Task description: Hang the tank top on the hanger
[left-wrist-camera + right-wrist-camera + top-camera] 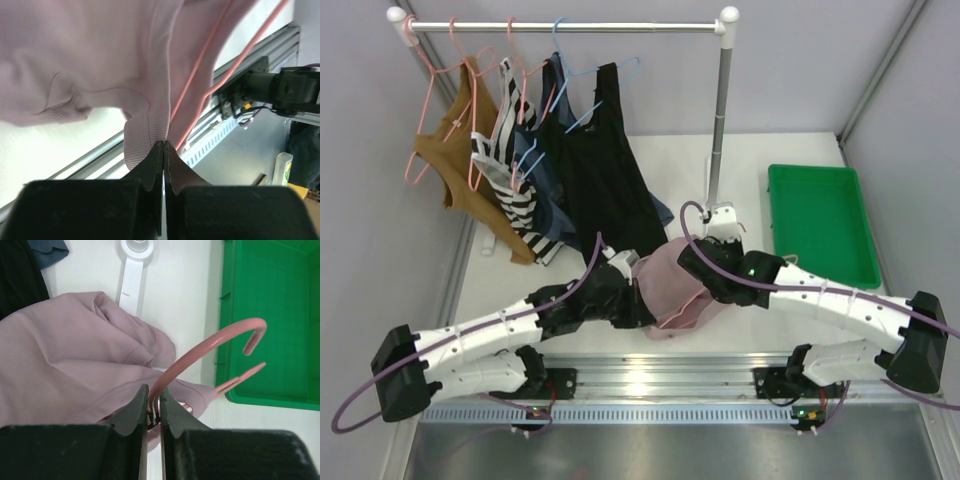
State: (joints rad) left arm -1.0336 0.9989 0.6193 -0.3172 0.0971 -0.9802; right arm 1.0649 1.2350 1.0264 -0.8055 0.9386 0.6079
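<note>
In the overhead view we note the clothes rail [570, 27] with garments in the upper left and the green tray [820, 225] at right. Both arms reach toward frame centre and partly hide the mauve tank top [670, 288] bunched there. The left gripper [163, 147] is pressed together on the top's ribbed edge. The right gripper [154, 407] is clamped on the salmon hanger [210, 345] below its hook. The left wrist view shows hanger wire running along the fabric.
</note>
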